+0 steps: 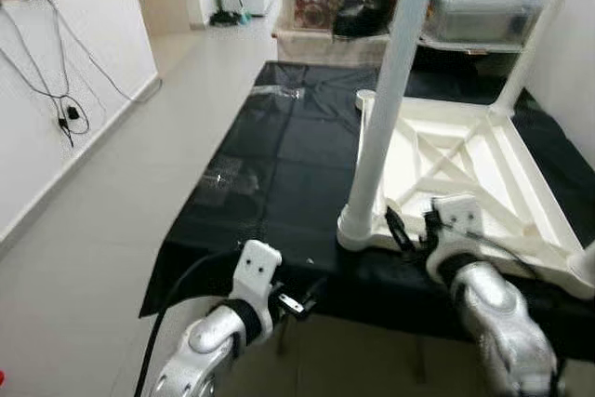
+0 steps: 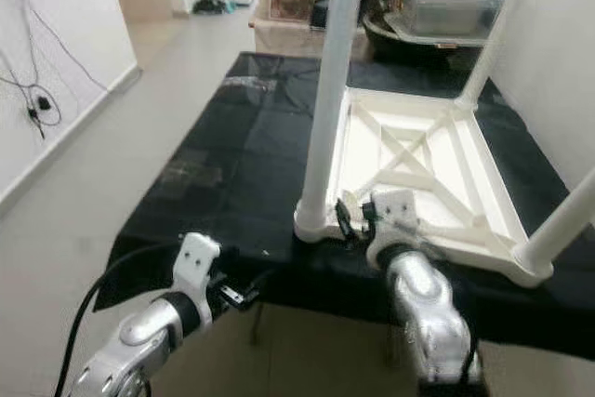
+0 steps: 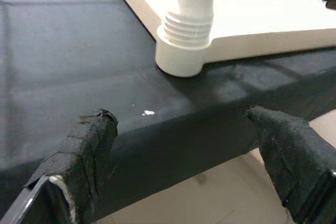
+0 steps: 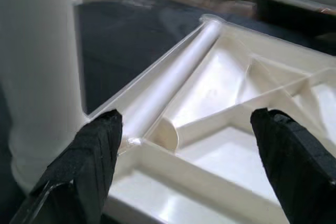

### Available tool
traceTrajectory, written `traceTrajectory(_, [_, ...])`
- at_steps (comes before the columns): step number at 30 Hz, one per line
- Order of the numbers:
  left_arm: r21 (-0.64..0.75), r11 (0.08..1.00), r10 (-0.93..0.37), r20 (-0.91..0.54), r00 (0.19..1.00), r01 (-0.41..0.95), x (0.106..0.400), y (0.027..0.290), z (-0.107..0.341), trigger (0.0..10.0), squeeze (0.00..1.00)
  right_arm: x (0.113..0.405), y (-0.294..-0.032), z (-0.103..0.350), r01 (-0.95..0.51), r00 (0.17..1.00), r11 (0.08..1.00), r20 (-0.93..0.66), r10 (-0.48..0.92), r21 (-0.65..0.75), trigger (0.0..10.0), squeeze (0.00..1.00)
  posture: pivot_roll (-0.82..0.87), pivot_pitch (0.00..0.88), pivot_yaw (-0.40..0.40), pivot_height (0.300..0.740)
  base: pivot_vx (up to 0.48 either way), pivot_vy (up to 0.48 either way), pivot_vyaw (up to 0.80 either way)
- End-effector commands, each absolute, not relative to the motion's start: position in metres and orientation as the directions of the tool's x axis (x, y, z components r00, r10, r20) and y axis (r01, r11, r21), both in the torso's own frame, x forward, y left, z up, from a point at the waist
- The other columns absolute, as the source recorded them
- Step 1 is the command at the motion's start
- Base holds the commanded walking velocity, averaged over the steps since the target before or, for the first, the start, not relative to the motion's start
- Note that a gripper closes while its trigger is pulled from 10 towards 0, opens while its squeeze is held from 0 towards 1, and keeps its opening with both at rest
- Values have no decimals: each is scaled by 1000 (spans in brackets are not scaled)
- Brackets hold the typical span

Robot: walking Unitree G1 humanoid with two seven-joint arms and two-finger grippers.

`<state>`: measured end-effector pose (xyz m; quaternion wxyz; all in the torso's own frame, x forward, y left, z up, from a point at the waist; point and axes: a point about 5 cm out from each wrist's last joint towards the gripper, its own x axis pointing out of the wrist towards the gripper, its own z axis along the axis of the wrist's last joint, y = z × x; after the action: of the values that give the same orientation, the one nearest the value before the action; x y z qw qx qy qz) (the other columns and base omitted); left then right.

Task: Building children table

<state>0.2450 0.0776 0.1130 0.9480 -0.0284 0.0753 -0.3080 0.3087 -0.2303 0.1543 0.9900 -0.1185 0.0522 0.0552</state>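
- White plastic upturned children's table (image 1: 483, 169) lies on the black-clothed desk (image 1: 270, 174).
- Right hand (image 4: 184, 156), fingers spread and empty, over its frame.
- Left hand (image 3: 184, 150), spread and empty, at the desk edge.

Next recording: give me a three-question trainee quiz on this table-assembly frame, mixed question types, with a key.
1. True or false: the white tabletop lies upside down on the black cloth.
2. How many legs stand screwed into the corners in view? A) one B) three C) four
3. Fill in: the right gripper is ____, its fingers over the tabletop's ribbed underside.

Key: 1 true; 2 B, with the near-left leg closest to the left gripper; 3 open.
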Motion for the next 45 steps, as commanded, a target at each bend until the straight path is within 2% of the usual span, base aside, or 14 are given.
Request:
traceTrajectory(1, [-102,796,-605,-133,785,596,240,74,114,10000,0,317,-245,149,-179,965,941,-237,112,-286,10000,0,184,0,-77,740,0,0,0])
traceTrajectory(5, [-104,790,-613,-134,779,604,236,74,115,10000,0,327,-262,152,-302,909,891,-384,162,-338,10000,0,181,17,-83,740,0,0,0])
traceTrajectory(9, [-103,785,-619,-134,774,611,235,72,116,10000,0,336,-269,160,-328,892,891,-414,182,-315,10000,0,191,22,-94,740,0,0,0])
traceTrajectory(11, [-99,791,-612,-135,779,604,235,72,116,10000,0,341,-270,166,-272,921,914,-357,156,-302,10000,0,192,18,-95,740,0,0,0])
traceTrajectory(13, [-110,825,-564,-125,816,554,239,79,117,10000,0,345,-272,177,-69,984,962,-177,22,-265,10000,0,190,14,-94,740,0,0,0])
traceTrajectory(14, [-110,825,-564,-125,816,554,239,79,117,10000,0,345,-272,177,-69,984,962,-177,22,-265,10000,0,190,14,-94,740,0,0,0])
traceTrajectory(15, [-103,863,-503,-102,858,494,244,89,121,10000,0,341,-275,184,102,992,976,-50,-114,-194,10000,0,188,11,-91,740,0,0,0])
traceTrajectory(16, [-66,896,-444,-79,893,439,249,100,128,10000,0,331,-274,183,186,982,969,-2,-189,-165,10000,0,183,8,-88,740,0,0,0])
traceTrajectory(19, [-40,915,-403,-62,913,401,253,107,132,10000,0,324,-274,183,239,971,959,27,-238,-151,10000,0,183,8,-88,740,0,0,0])
traceTrajectory(22, [47,968,-247,-11,969,247,264,138,148,10000,0,294,-255,161,351,936,929,5,-353,-117,10000,0,192,0,-80,740,0,0,0])
traceTrajectory(25, [85,986,-148,10,989,147,271,157,154,10000,0,271,-238,148,371,929,928,1,-371,-24,10000,0,190,0,-72,740,0,0,0])
traceTrajectory(31, [76,988,-135,36,990,132,281,156,158,10000,0,256,-210,143,303,951,953,65,-301,-27,10000,0,183,0,-64,740,272,0,0])
traceTrajectory(36, [73,983,-170,38,985,167,283,145,158,10000,0,251,-200,142,316,946,949,67,-316,5,10000,0,181,0,-56,740,364,0,0])
traceTrajectory(45, [75,981,-180,37,983,177,283,144,157,10000,0,253,-203,146,351,932,936,82,-352,31,10000,0,191,0,-57,740,377,0,0])
